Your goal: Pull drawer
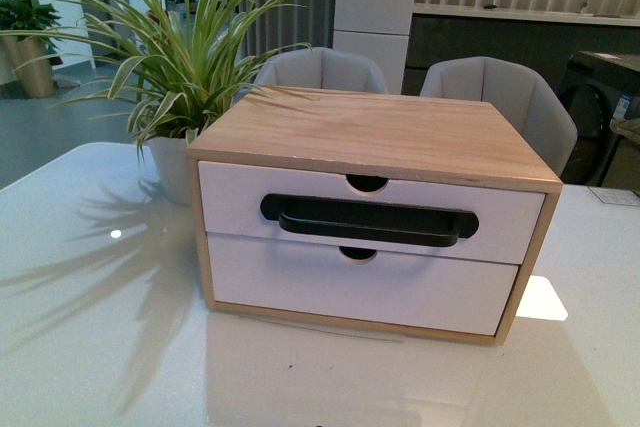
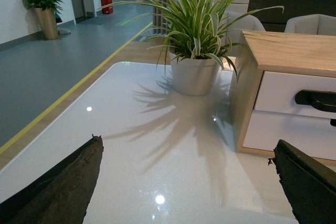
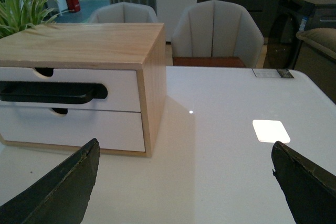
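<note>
Drawer [image 1: 368, 215] is seen flush in box [image 1: 380, 132] on table [image 1: 100, 347]; plant [image 1: 180, 57] is set at far left. Left gripper [image 2: 187, 142] and right gripper [image 3: 185, 144] are spread wide, nothing gripped.

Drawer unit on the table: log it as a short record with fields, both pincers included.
cabinet: wooden, two drawers, standing on white table
drawer: upper, white front, shut
handle: black recessed bar, nothing on it
lower drawer: plain white, shut
plant: potted, on the robot's left of the cabinet
left pincer: open, empty, short of the cabinet
right pincer: open, empty, short of the cabinet
</note>
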Available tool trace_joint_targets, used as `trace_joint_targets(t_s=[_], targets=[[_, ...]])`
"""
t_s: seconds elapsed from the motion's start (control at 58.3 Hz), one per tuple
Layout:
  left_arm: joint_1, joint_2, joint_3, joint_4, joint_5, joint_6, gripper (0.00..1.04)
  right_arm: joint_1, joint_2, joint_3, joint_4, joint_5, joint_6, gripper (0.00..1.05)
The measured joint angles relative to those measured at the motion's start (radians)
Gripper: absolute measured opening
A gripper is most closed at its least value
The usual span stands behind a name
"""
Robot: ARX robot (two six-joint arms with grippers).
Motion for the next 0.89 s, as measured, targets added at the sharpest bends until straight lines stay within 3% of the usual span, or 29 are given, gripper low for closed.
trace_joint_targets(t_s=[0.892], targets=[[0.000, 0.000, 0.000, 0.000, 0.000, 0.000, 0.97, 0.000, 0.000, 0.000, 0.000, 0.000, 0.000, 0.96]])
